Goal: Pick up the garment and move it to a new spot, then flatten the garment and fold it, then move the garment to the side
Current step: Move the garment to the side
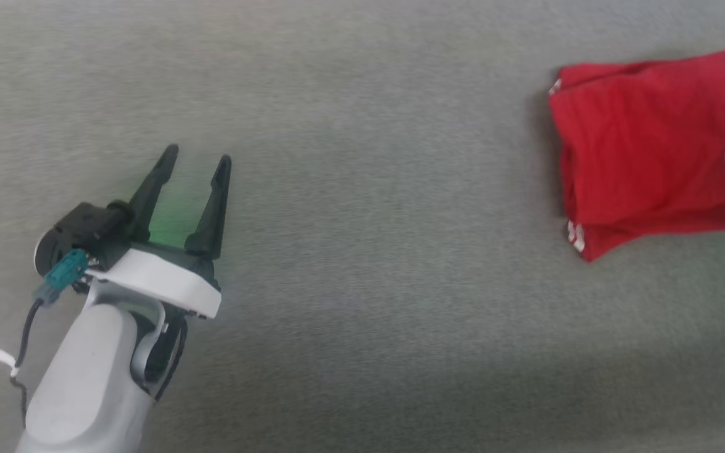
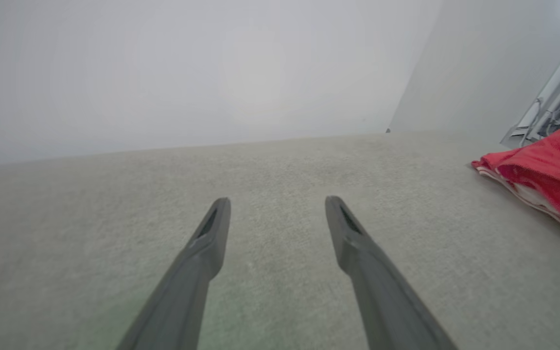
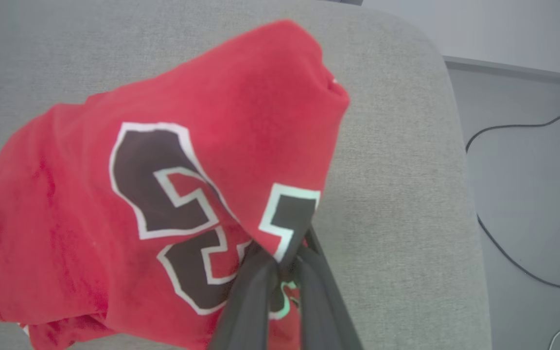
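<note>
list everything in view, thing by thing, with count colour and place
soft T-shirt with dark white-outlined block letters: one, bright red, right side of the surface
flat fabric surface: one, grey, under the T-shirt and grippers
thin cable: one, dark, floor beyond the surface's rounded corner
wall: one, pale grey, behind the surface
left gripper: one, dark fingers, open above bare fabric at left
right gripper: one, dark fingers, shut on the T-shirt's printed part
</note>
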